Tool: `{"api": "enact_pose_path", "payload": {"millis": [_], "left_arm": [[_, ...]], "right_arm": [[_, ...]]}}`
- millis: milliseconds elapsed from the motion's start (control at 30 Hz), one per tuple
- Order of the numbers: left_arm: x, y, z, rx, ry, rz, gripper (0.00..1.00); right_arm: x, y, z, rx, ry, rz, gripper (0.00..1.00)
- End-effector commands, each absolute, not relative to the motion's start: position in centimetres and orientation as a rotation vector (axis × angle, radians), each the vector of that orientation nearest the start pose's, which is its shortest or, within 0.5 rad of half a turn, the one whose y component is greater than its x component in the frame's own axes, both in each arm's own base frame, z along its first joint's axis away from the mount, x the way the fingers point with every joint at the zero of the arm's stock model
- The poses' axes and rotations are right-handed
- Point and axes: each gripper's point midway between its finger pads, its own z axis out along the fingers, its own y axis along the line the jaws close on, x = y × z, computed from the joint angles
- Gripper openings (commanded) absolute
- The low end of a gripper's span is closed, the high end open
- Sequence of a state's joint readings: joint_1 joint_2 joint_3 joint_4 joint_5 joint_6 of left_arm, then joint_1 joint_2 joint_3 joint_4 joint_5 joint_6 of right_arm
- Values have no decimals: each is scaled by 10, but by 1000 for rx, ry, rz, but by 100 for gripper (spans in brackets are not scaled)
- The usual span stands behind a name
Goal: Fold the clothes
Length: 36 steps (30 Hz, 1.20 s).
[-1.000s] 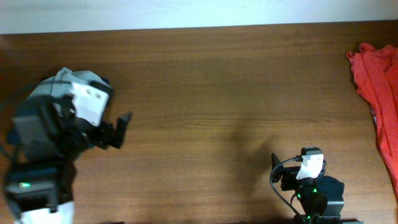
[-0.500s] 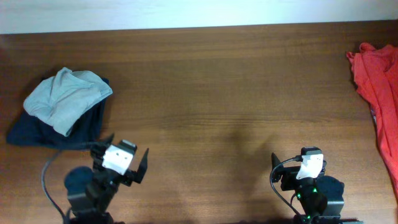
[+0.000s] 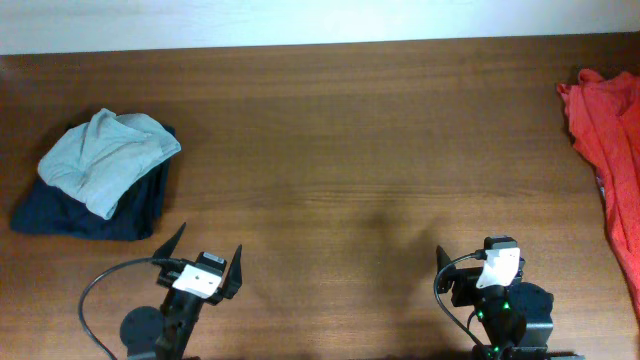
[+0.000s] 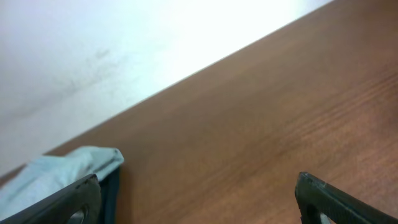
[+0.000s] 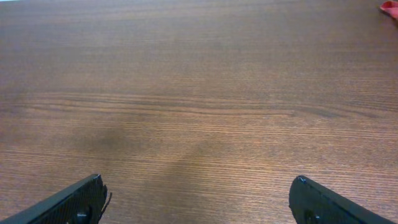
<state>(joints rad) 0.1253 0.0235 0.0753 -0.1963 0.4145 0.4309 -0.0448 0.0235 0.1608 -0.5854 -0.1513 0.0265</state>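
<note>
A pale grey-blue shirt [image 3: 105,160], loosely folded, lies on a folded dark navy garment [image 3: 95,208] at the table's left. Both also show at the lower left of the left wrist view: the grey-blue shirt [image 4: 59,173] and the navy one [image 4: 112,193]. A red-orange garment [image 3: 608,150] lies crumpled at the right edge; a corner of it shows in the right wrist view [image 5: 390,7]. My left gripper [image 3: 205,252] is open and empty near the front edge, right of the pile. My right gripper [image 5: 198,199] is open and empty at the front right; it shows in the overhead view.
The brown wooden table [image 3: 350,150] spans the view. A white wall [image 4: 124,50] runs along its far edge. Black cables loop beside each arm base at the front edge.
My left arm has drawn back from the pile to the front edge, leaving the grey-blue shirt lying on the navy one. The right arm has not moved.
</note>
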Motion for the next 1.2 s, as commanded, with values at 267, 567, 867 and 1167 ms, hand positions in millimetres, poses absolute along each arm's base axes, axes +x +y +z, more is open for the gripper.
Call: {"api": "enact_pose_path", "payload": {"millis": [267, 567, 867, 1167], "left_arm": [[231, -51, 159, 602, 1581, 39, 99], [231, -51, 159, 602, 1581, 38, 99], [231, -51, 159, 602, 1581, 39, 99], [231, -51, 159, 602, 1581, 39, 99]], "right_arm": [[211, 19, 105, -23, 2020, 158, 99], [211, 19, 105, -23, 2020, 158, 99], [211, 19, 105, -23, 2020, 158, 99], [211, 19, 105, -23, 2020, 156, 99]]}}
